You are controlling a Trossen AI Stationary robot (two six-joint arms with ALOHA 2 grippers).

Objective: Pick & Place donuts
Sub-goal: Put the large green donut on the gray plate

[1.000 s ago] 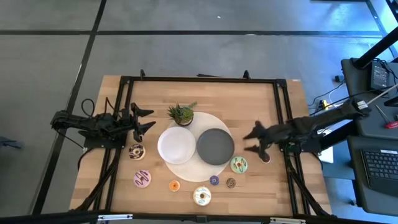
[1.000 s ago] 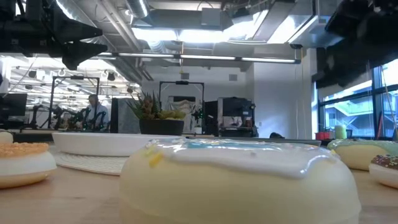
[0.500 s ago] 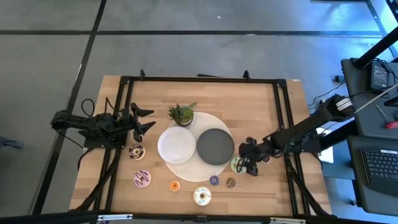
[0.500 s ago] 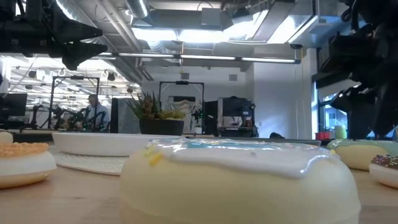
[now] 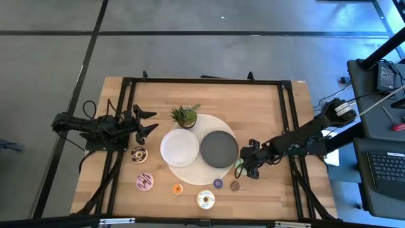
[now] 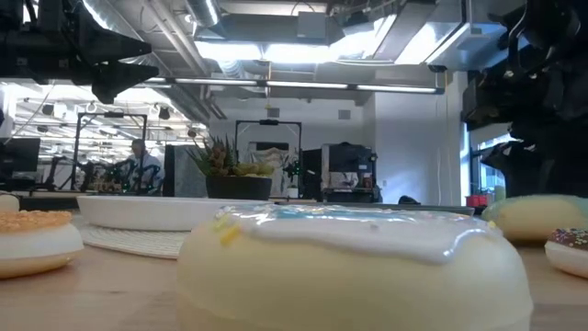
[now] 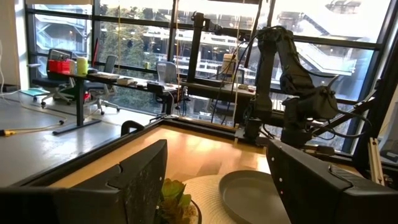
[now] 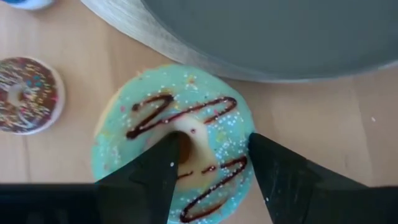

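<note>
From above, the right end effector (image 5: pixel 245 166) is seen lowered onto the green-iced donut (image 5: pixel 239 166), which lies on the wooden surface (image 5: pixel 253 114) just beside the dark grey plate (image 5: pixel 219 149). The left end effector (image 5: pixel 148 121) is held over the surface's left part, near the potted plant (image 5: pixel 185 116), with its fingers spread apart. Other donuts are scattered along the near edge, among them a white-iced donut (image 5: pixel 205 200) and a pink donut (image 5: pixel 145 182).

At table height, the white-iced donut (image 6: pixel 354 262) fills the foreground, and the right arm (image 6: pixel 537 110) is seen dark at the right.

In the left wrist view, the spread fingers (image 7: pixel 140 180) frame the plant (image 7: pixel 174 199) and the grey plate (image 7: pixel 252 196).

In the right wrist view, the open fingers (image 8: pixel 163 174) are set over the green-iced donut (image 8: pixel 134 143), one over its hole; whether they touch it cannot be told. A chocolate-sprinkled donut (image 8: pixel 26 94) lies near it.
</note>
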